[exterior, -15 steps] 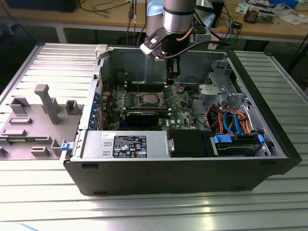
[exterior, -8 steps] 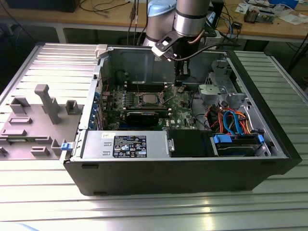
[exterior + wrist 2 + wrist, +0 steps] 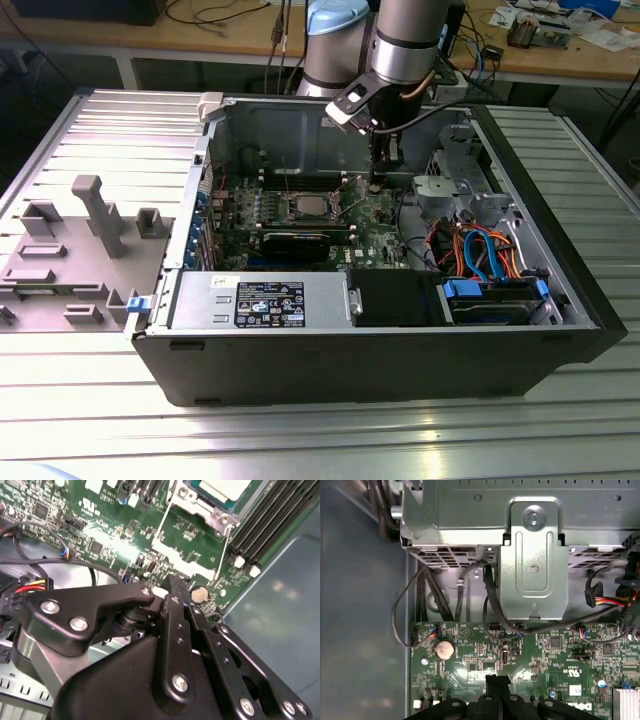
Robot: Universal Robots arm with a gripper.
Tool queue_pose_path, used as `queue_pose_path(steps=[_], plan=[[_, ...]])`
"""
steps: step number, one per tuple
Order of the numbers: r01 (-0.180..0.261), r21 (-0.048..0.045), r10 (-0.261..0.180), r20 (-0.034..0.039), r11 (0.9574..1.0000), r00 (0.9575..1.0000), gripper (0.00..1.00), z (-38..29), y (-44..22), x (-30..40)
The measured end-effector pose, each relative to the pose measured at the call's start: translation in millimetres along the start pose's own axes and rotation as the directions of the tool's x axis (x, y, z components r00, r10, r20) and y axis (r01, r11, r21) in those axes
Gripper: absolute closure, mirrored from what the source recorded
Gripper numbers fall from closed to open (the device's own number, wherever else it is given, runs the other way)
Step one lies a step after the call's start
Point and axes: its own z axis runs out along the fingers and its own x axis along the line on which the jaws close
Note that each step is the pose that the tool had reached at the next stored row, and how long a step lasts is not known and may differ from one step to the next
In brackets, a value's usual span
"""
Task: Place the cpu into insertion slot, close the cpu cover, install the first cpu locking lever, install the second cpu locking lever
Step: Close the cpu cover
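Observation:
The cpu lies with its pale silver top up in the insertion slot on the green board inside the open computer case. In the second wrist view the cpu sits inside the silvery cpu cover, and two thin wire levers run out past the socket's corner. My gripper hangs over the board to the exterior view's right of the socket. It is shut, with nothing between its fingertips. Its black linkages stand just above the board.
A round silver coin battery lies on the board near the fingertips. A grey metal drive bracket and black cables stand close by to the exterior view's right of the gripper. Black memory slots flank the socket. Orange and blue cables fill the case's right side.

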Motion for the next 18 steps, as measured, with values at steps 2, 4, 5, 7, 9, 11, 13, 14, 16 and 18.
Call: queue_pose_path(steps=[2, 4, 5, 7, 9, 11, 13, 14, 16, 18], plan=[[0.0, 0.0002, 0.0, -0.0002, 1.0, 1.0, 0.89, 4.1, 0.3, 0.1], [0.0, 0.0003, 0.0, -0.0026, 1.0, 1.0, 0.89, 8.8, -0.3, 0.1], [0.0, 0.0004, 0.0, -0.0037, 1.0, 1.0, 0.89, 8.9, -1.7, 0.0], [0.0, 0.0003, 0.0, -0.0054, 1.0, 1.0, 0.89, 9.2, -4.4, 0.1], [0.0, 0.0003, 0.0, -0.0054, 1.0, 1.0, 0.89, 9.1, -4.5, 0.1], [0.0, 0.0003, 0.0, -0.006, 1.0, 1.0, 0.89, 9.1, -6.1, 0.1], [0.0, 0.0003, 0.0, -0.006, 1.0, 1.0, 0.89, 9.1, -6.4, 0.1], [0.0, 0.0003, 0.0, -0.006, 1.0, 1.0, 0.89, 9.1, -6.7, 0.1], [0.0, 0.0003, 0.0, -0.006, 1.0, 1.0, 0.89, 9.1, -7.4, 0.1], [0.0, 0.0003, 0.0, -0.006, 1.0, 1.0, 0.89, 9.1, -7.8, 0.1]])
